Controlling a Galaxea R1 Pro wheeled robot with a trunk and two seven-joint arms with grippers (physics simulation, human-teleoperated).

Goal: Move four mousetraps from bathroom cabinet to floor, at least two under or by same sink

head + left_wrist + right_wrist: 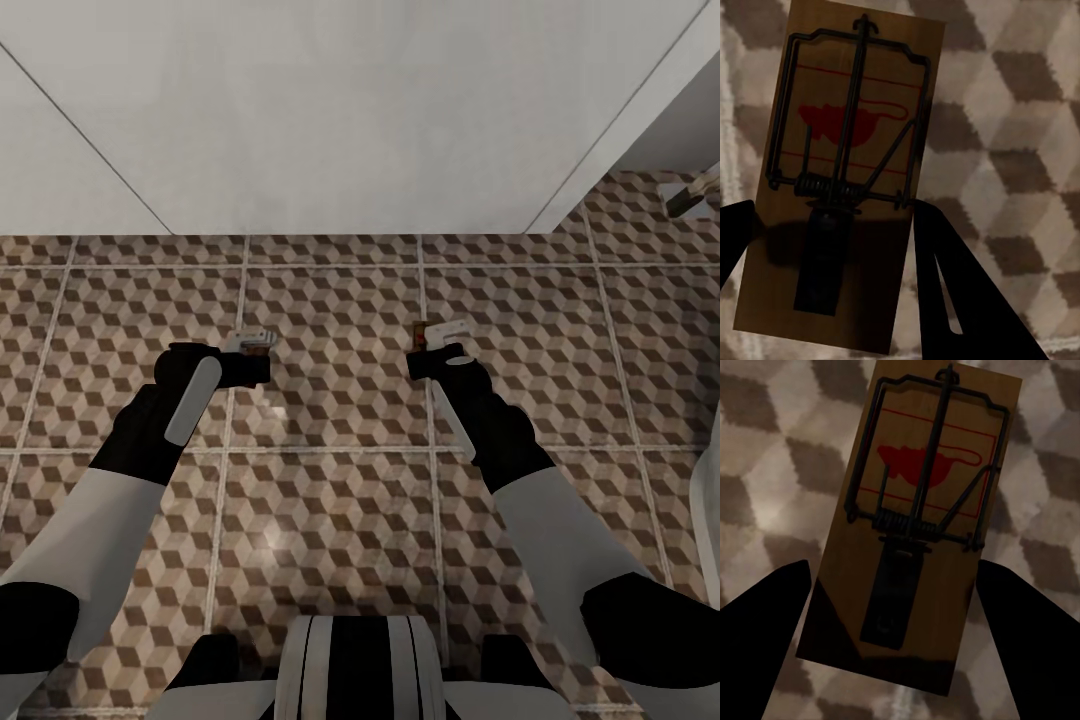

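Two mousetraps show, each a flat brown wooden slab with a dark wire spring and a red print. My left gripper (255, 341) is shut on one mousetrap (855, 97), its dark fingers (945, 285) pressing the slab's long edges. My right gripper (440, 336) is shut on the other mousetrap (930, 450), seen in the head view as a brown sliver (420, 333). Both grippers hang side by side above the bathroom floor (330, 500) of cube-patterned tiles. The cabinet is in view. A white rounded rim (708, 500) at the right edge may be the sink; I cannot tell.
A white cabinet front rises just beyond the grippers. A white slab (680, 110) juts out at the upper right with a metal fitting (690, 195) beneath it. Open tiles spread under and between both arms.
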